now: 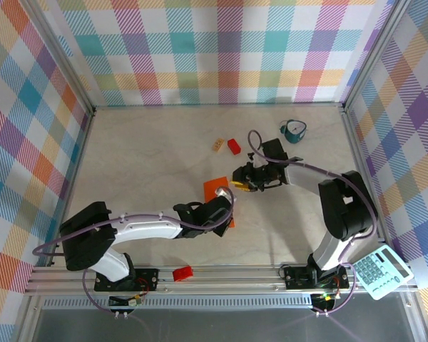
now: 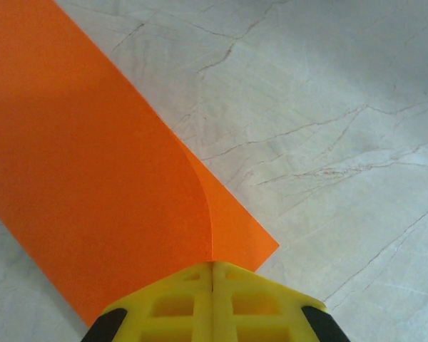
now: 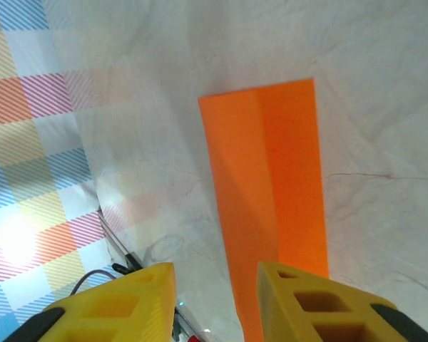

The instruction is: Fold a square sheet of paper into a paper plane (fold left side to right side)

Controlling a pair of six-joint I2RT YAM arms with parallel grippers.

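What we cannot make out comes first. In the top view the left tool sits over the near part of the paper. The edge it covers is hidden under the black wrist, and only an orange sliver peeks out at that tool's near side.

In the left wrist view the paper runs off the top and left. The left tool appears as two yellow fingertips cut by the lower border. They are pressed together seam to seam, clenched on the paper's near edge, just where one layer bows up over another. How far the paper reaches in between them we cannot tell.

In the right wrist view the right tool stands released. Its two yellow, hollow-celled fingertips have a plain gap between them with nothing gripped. The paper lies ahead of it on the worktop as a long strip with a lengthwise crease. Its near end slips behind one fingertip and is cut off there.

The paper is thin, matte and bright orange, with straight edges. The worktop is pale stone-patterned, with fine dark veins.

In the top view a red block and a tan block lie beyond the right tool. They are too small for us to read much detail.
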